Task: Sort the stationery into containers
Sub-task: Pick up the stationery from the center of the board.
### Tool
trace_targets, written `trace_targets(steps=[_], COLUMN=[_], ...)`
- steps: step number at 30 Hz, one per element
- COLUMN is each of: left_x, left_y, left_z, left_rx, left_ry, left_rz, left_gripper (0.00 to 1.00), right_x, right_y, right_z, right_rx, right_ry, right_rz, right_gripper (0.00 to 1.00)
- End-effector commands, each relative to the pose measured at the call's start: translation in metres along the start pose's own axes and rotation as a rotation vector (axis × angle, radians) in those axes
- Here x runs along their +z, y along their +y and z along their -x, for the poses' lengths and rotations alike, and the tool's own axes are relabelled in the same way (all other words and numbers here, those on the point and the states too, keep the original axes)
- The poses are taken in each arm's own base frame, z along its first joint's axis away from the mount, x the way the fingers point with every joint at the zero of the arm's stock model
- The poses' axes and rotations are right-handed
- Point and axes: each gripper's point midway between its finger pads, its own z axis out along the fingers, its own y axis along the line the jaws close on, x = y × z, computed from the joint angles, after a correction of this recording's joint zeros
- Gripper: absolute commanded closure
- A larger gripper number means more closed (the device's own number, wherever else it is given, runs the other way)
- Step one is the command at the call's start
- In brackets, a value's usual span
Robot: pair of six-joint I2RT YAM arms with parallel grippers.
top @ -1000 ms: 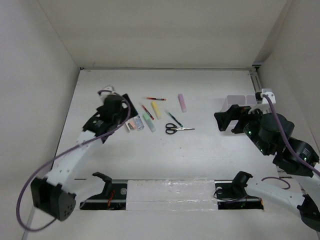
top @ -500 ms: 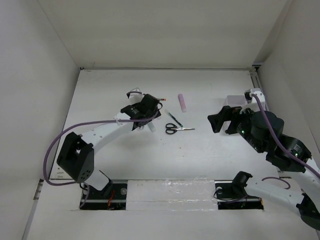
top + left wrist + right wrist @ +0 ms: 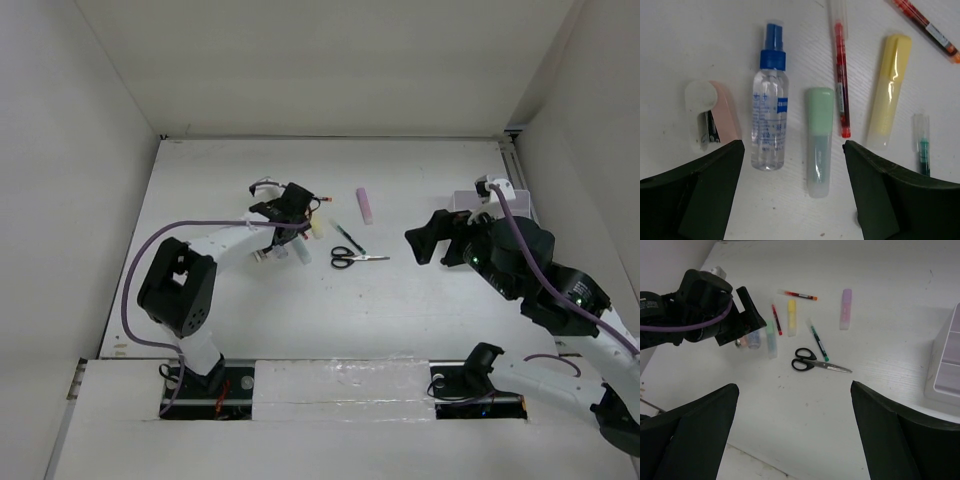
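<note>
My left gripper (image 3: 795,200) is open and empty, hovering low over a row of stationery: a pink and white correction tape, a blue-capped clear bottle (image 3: 771,117), a pale green marker (image 3: 819,140), a red pen (image 3: 841,80), a yellow marker (image 3: 890,90) and a green-tipped pen (image 3: 922,145). In the top view the left gripper (image 3: 290,215) hides most of them. Black-handled scissors (image 3: 355,259) and a pink marker (image 3: 366,205) lie to its right. My right gripper (image 3: 432,238) is open and empty, raised right of the scissors (image 3: 815,361). The white containers (image 3: 947,360) stand at the right.
A second red pen (image 3: 799,294) lies beyond the row. The containers (image 3: 468,202) are partly hidden behind the right arm in the top view. White walls enclose the table on the left, back and right.
My left arm has swung right from the table's left part to over the row of stationery. My right gripper has shifted a little left, away from the containers.
</note>
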Motion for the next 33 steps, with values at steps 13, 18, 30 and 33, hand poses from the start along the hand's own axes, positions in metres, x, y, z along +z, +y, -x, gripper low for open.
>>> trace_targets(steps=[13, 18, 30, 33], left_x=[0.031, 0.030, 0.036, 0.039], left_y=[0.001, 0.007, 0.017, 0.021], left_z=[0.001, -0.004, -0.017, -0.022], left_rx=[0.013, -0.011, -0.009, -0.011], left_ry=[0.015, 0.023, 0.052, 0.061], left_rz=[0.005, 0.017, 0.044, 0.058], left_gripper=[0.38, 0.38, 0.49, 0.50], right_x=[0.003, 0.003, 0.008, 0.008], right_y=[0.011, 0.011, 0.013, 0.013], right_z=[0.008, 0.008, 0.004, 0.004], right_rx=[0.012, 0.012, 0.005, 0.005], right_ry=[-0.034, -0.034, -0.014, -0.014], right_rz=[0.048, 0.048, 0.049, 0.049], right_gripper=[0.00, 0.00, 0.00, 0.00])
